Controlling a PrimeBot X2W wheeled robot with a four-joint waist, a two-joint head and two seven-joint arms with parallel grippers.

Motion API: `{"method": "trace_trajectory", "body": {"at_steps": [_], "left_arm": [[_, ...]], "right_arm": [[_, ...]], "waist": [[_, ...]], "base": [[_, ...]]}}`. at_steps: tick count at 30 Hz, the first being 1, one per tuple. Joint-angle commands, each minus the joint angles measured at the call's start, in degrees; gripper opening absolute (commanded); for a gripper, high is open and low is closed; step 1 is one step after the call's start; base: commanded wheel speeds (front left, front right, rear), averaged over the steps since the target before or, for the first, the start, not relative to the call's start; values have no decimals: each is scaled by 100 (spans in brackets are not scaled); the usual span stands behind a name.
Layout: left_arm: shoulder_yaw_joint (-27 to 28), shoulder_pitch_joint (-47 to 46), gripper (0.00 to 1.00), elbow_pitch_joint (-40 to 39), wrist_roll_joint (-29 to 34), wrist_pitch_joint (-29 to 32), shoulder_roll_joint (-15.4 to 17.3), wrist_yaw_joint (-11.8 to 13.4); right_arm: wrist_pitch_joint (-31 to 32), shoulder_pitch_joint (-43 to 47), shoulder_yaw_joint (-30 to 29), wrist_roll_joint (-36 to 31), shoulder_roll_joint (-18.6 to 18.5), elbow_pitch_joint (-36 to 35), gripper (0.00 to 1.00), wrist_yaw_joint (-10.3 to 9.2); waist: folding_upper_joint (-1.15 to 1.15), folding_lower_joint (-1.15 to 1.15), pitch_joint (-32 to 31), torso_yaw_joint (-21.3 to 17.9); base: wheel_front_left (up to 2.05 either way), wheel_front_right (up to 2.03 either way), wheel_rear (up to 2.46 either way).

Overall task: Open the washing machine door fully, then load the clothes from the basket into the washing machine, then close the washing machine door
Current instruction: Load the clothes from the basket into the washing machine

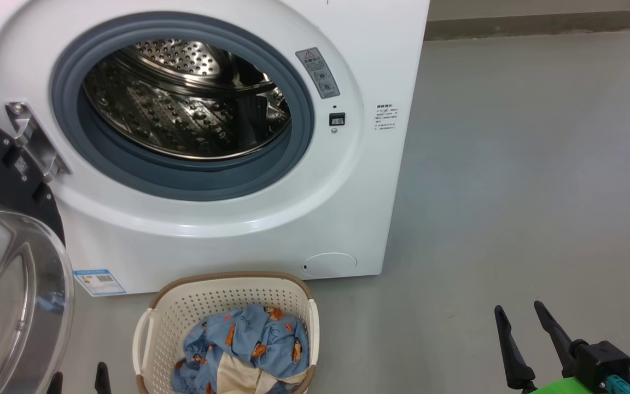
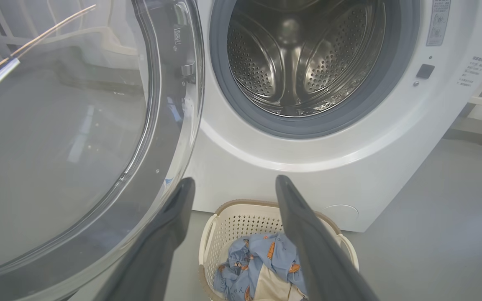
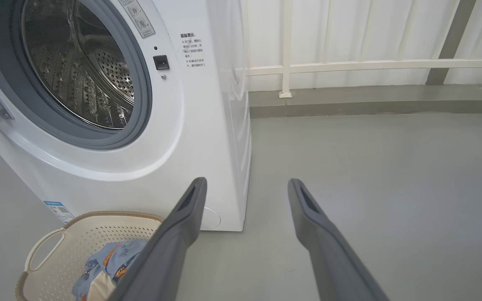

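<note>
Judged the first step done: found the washing machine door [image 1: 14, 262] swung out on its metal hinge [image 1: 33, 139] at the left of the washing machine [image 1: 348, 191], with the glass bowl bulging toward the head camera and the round mouth unobstructed. Saw a bare steel drum [image 1: 184, 104] behind the grey seal [image 1: 184, 183], with no fabric in it. Placed the moment at the very start of loading, with nothing lifted yet.

Found the clothes [image 1: 249, 342] heaped low in the basket [image 1: 233, 276], blue print over a cream piece [image 1: 238, 377]. Found the basket on the floor [image 1: 512, 164], just in front of the machine and below the opening.

Saw the left gripper [image 2: 234, 182] spread wide and holding nothing, poised above the near side of the basket and close beside the open door. Saw the right gripper [image 1: 518, 307] equally wide and empty, well off to the right over bare floor.

Reckoned the next move to call for a descent into the basket with fingers apart and a pinch on a raised fold of blue cloth. Expected a lift up and forward over the seal into the drum after that. Expected limp fabric to trail, possibly catching on the woven-look rim or the seal. Counted the door glass as a hazard for the left arm.

Noted a smooth, matt grey floor. Noted a low grey kerb [image 3: 370, 100] to the right of the machine, with a white railing [image 3: 370, 65] and a white panelled wall [image 3: 349, 29] beyond it.
</note>
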Motion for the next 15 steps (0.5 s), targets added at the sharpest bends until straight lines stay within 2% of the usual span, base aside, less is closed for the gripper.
{"method": "trace_trajectory", "body": {"at_steps": [1, 9, 15], "left_arm": [[141, -227, 100, -189, 65, -36, 55, -13], [11, -257, 100, -238, 75, -36, 96, -14], [-261, -431, 100, -21, -38, -36, 252, -14]], "right_arm": [[-68, -189, 154, 31, -50, -133, 100, 16], [-68, -234, 190, 34, -48, -172, 100, 16], [-68, -305, 260, 135, -48, -200, 100, 16]], "waist": [[-1, 0, 26, -12], [-1, 0, 169, -84], [-1, 0, 390, -198]], "base": [[0, 0, 0], [0, 0, 0], [0, 0, 0]]}}
